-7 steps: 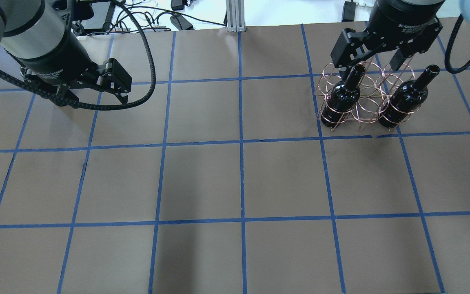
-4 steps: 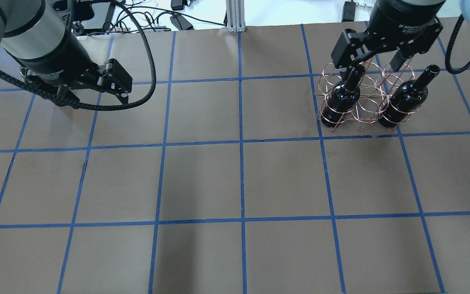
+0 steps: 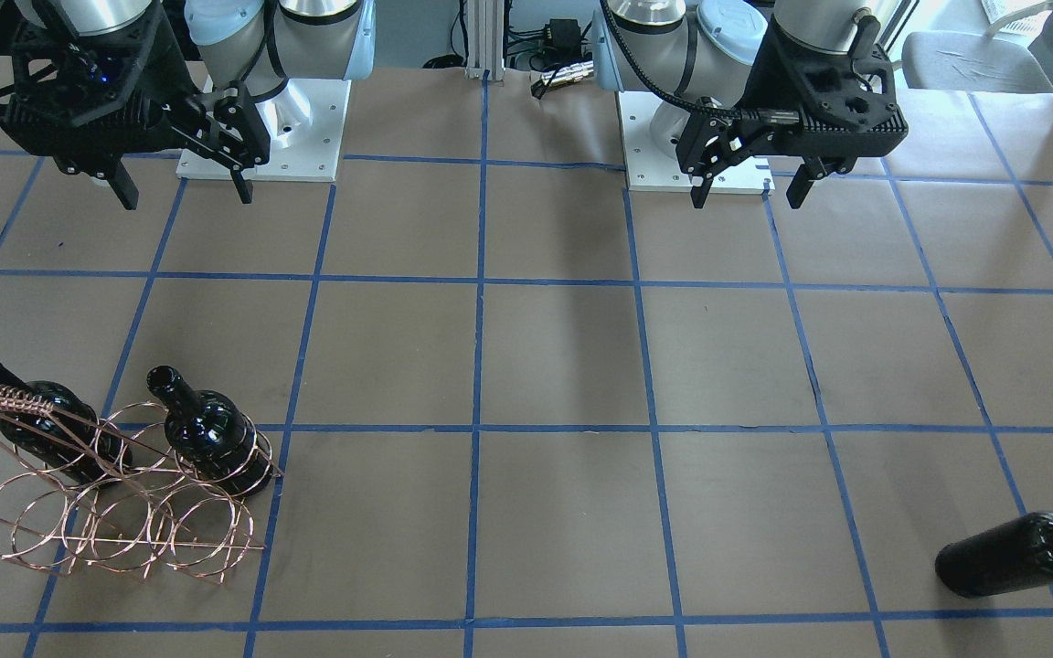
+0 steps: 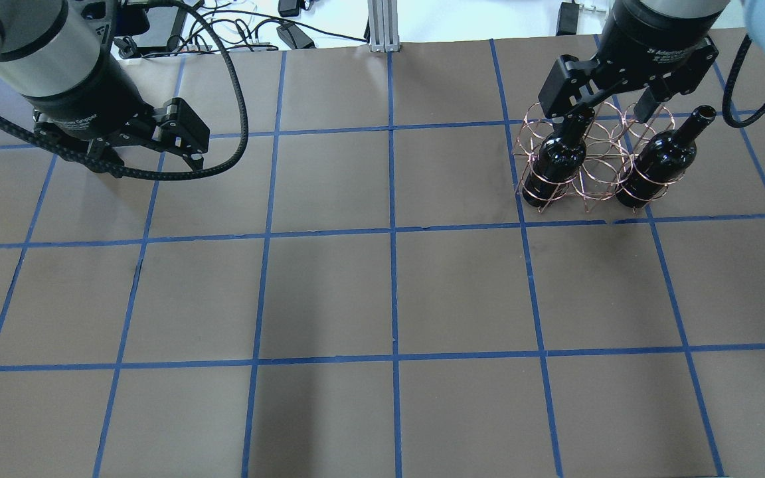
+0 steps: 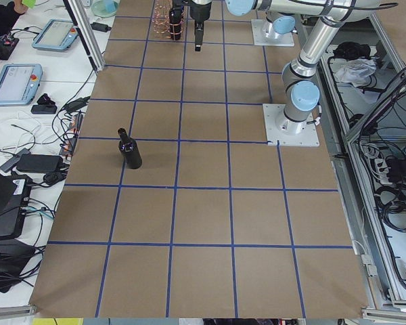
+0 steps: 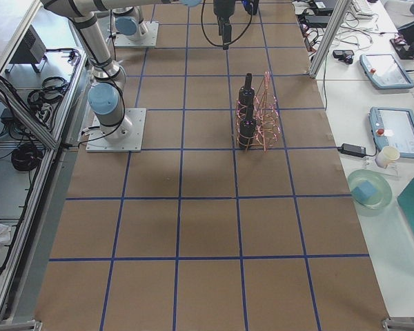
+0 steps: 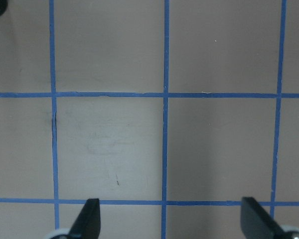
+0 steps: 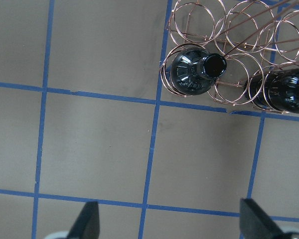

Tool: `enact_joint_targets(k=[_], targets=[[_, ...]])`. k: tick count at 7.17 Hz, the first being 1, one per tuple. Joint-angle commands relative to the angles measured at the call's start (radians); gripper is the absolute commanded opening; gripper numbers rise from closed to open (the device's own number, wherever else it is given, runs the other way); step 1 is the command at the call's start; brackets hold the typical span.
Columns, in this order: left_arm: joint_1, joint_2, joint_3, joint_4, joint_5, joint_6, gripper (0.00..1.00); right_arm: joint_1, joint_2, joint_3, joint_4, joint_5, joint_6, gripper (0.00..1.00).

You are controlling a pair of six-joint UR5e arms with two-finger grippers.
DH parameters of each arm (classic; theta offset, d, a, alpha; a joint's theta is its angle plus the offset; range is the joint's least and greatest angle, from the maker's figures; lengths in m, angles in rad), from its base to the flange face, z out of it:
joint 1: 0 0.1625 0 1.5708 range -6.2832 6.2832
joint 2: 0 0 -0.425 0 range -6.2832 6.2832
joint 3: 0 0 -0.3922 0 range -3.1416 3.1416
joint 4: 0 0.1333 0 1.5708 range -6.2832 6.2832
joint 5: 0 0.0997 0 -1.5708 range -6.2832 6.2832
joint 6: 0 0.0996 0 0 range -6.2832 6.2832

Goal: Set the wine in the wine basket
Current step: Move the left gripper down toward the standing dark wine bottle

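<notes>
The copper wire wine basket (image 4: pixel 596 174) stands at the far right of the table and holds two black wine bottles (image 4: pixel 560 154) (image 4: pixel 663 158) upright in its nearer row. It also shows in the front view (image 3: pixel 115 525) and the right wrist view (image 8: pixel 229 30). A third wine bottle (image 3: pixel 1011 553) stands alone on the robot's left side, also seen in the exterior left view (image 5: pixel 128 149). My right gripper (image 4: pixel 601 109) (image 3: pixel 186 194) is open and empty, high above the table on the robot's side of the basket. My left gripper (image 4: pixel 150 159) (image 3: pixel 746 196) is open and empty, far from the lone bottle.
The table is brown paper with a blue tape grid (image 4: pixel 392 232). Cables and devices (image 4: pixel 256 26) lie past the far edge. The arm bases (image 3: pixel 261 137) stand at the robot's edge. A cup and bowl (image 6: pixel 372 186) sit on a side bench.
Both grippers have barely moved in the overhead view, still open. The bottles and the basket have not moved.
</notes>
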Motion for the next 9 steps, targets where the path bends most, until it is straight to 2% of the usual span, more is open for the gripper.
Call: enact_joint_targets(k=[1,3,4,6,9], targets=[[0.085,-0.021,0.000,0.013,0.035,0.141,1.00,0.001,-0.002,0.002,0.001,0.000,0.006,0.99],[0.261,-0.079,0.013,0.096,-0.039,0.238,1.00,0.003,-0.002,0.007,-0.001,0.002,0.008,0.99],[0.298,-0.120,0.044,0.109,-0.029,0.283,1.00,0.003,-0.004,0.009,-0.001,0.002,0.008,0.99],[0.375,-0.243,0.207,0.108,-0.026,0.358,1.00,0.001,-0.002,0.007,-0.001,0.002,0.008,0.99],[0.455,-0.424,0.361,0.123,-0.049,0.400,1.00,0.001,-0.002,0.009,-0.001,0.002,0.008,0.99]])
